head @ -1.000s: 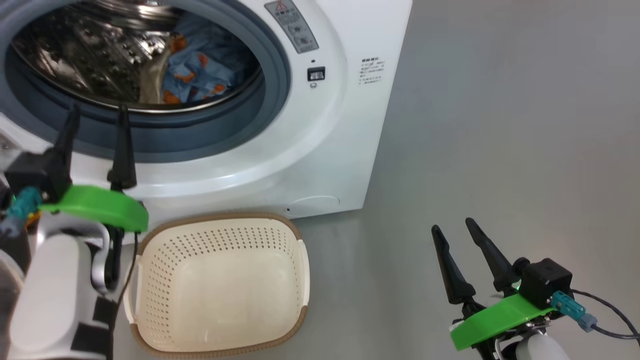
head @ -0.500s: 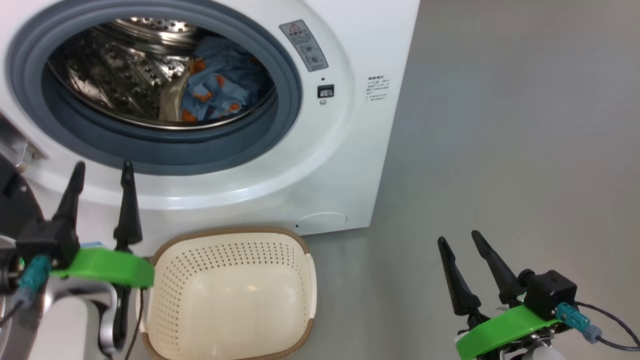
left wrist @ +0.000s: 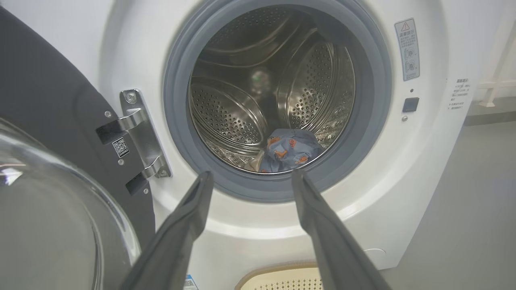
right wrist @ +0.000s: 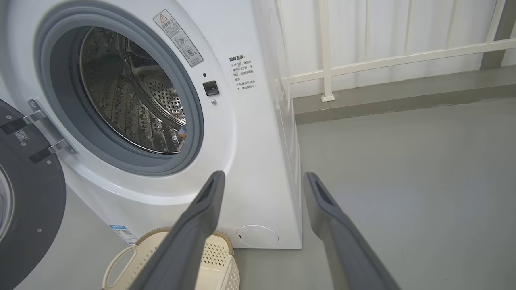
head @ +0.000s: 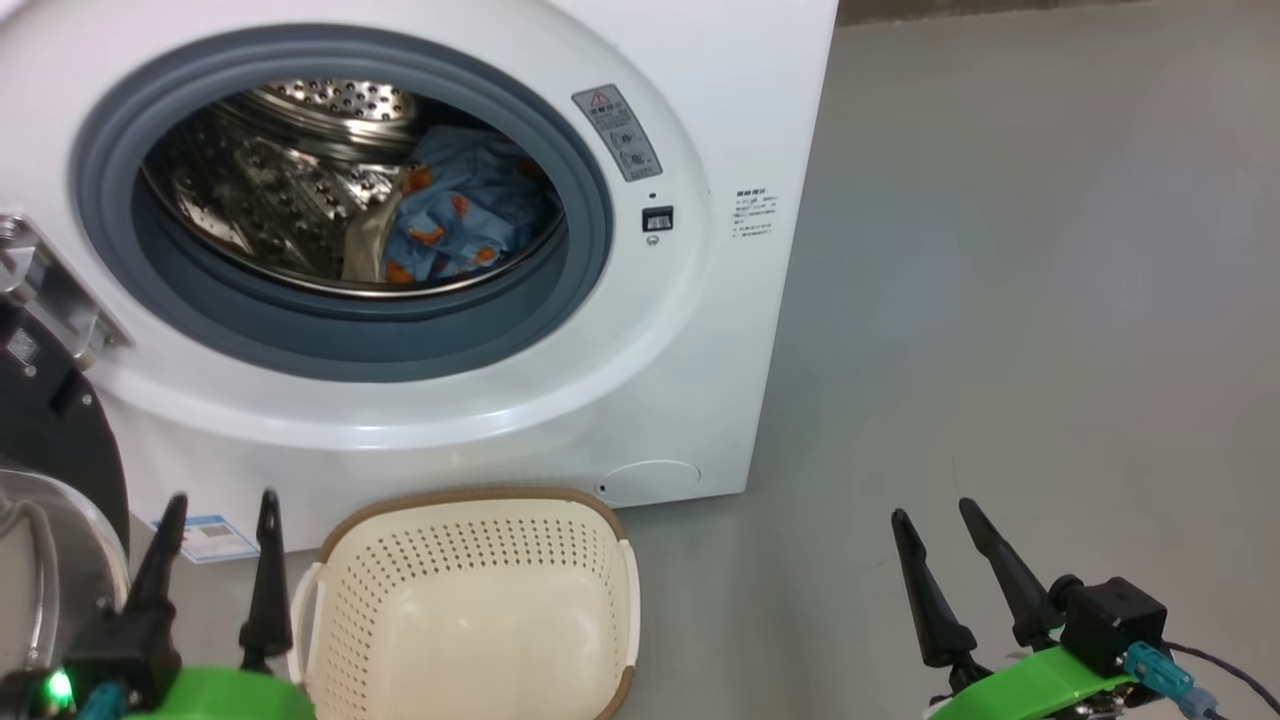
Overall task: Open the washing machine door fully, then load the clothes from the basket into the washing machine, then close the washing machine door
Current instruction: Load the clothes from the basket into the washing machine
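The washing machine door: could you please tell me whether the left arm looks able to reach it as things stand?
Probably yes. The washing machine door hangs open just to the left of the open left claw, with nothing between them; the basket sits on the claw's other side.

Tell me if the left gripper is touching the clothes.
Apart. The head view shows the left gripper low by the basket, outside the machine, while the clothes lie inside the drum.
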Controlling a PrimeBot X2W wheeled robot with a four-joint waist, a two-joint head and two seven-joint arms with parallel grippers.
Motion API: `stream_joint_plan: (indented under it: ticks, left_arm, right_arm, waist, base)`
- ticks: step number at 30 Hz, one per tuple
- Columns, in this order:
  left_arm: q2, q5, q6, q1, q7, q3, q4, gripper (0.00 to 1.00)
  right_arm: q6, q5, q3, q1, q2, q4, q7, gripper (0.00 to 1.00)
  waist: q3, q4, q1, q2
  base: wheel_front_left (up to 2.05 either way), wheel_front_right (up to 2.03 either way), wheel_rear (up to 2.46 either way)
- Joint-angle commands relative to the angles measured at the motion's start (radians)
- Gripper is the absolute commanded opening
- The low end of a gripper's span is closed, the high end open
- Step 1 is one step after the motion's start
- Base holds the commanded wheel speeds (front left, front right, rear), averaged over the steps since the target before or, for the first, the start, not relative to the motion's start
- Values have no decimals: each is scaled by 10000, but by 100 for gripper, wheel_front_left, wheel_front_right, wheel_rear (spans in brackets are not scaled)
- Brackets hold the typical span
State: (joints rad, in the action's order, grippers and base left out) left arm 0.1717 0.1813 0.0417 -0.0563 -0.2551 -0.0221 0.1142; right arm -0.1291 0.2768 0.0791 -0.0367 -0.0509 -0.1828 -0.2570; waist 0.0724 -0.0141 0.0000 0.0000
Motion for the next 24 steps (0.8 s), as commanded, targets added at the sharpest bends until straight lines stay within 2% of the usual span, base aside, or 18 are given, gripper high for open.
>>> stream_joint_plan:
  ticks: [1, 17, 24]
  left_arm:
    - [147, 33, 132, 71, -48, 437, -406, 100]
    - [-328, 216, 470, 1419, -65, 780, -1240, 100]
    - [-378, 190, 439, 1642, -65, 913, -1250, 100]
  right_arm:
    - [-16, -198, 201, 8, 7, 269, -48, 100]
    - [-16, -518, 170, 63, 7, 544, -48, 100]
    - [-16, -575, 123, 46, 7, 569, -48, 100]
  waist:
    - [-126, 22, 0, 0]
    - [-483, -57, 0, 0]
    - [-414, -79, 0, 0]
  base:
    - [0, 0, 0]
    - [0, 0, 0]
    - [0, 0, 0]
